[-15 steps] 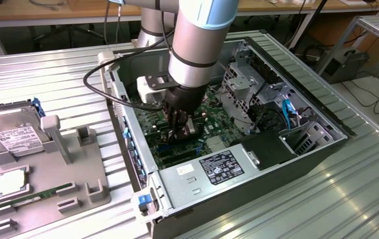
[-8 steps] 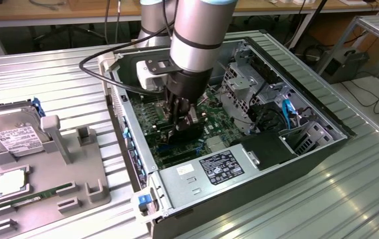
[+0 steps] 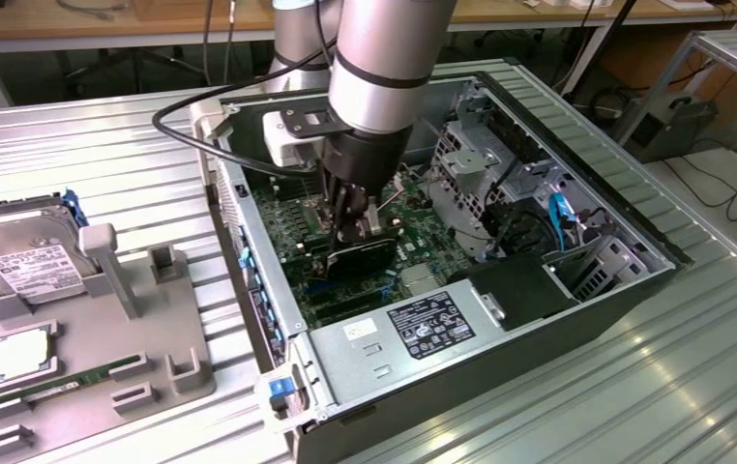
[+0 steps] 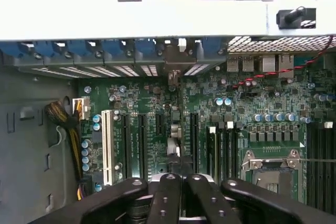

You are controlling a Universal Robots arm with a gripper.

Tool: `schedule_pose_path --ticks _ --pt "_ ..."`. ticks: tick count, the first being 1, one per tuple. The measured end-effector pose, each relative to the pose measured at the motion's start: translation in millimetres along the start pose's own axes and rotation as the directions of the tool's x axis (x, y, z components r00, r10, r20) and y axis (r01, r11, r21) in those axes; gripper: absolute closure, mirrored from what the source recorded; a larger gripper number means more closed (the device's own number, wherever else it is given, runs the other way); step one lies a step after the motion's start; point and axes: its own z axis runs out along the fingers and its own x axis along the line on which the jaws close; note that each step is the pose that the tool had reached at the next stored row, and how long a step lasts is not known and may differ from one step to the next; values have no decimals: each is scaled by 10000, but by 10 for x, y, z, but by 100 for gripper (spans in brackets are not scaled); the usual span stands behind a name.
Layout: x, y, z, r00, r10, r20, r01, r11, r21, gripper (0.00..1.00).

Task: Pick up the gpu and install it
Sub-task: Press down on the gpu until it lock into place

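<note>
At centre frame, inside the case (image 3: 627, 280), the gripper (image 3: 353, 224) is clamped on the gpu's (image 3: 358, 259) top edge, holding it edge-down over the motherboard (image 4: 157, 103). Light, stiff, fragile; best gripped by its edges.

Ribbed bare-metal table (image 3: 85, 174) gleaming dully, matt grey plastic tray (image 3: 98, 358) lying on it, glossy silver arm (image 3: 388, 58) catching light, gpu (image 3: 358, 259) showing a matt black face, green motherboard (image 4: 210, 108) shining faintly, black plastic gripper (image 4: 176, 195) looking semi-gloss.
</note>
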Motion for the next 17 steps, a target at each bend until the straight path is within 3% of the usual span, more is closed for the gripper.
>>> schedule_pose_path --ticks 10,17 --pt "-34 18 162 10000 0 -15 0 10000 24 89" --pt "-26 31 212 10000 0 -12 0 10000 33 89"
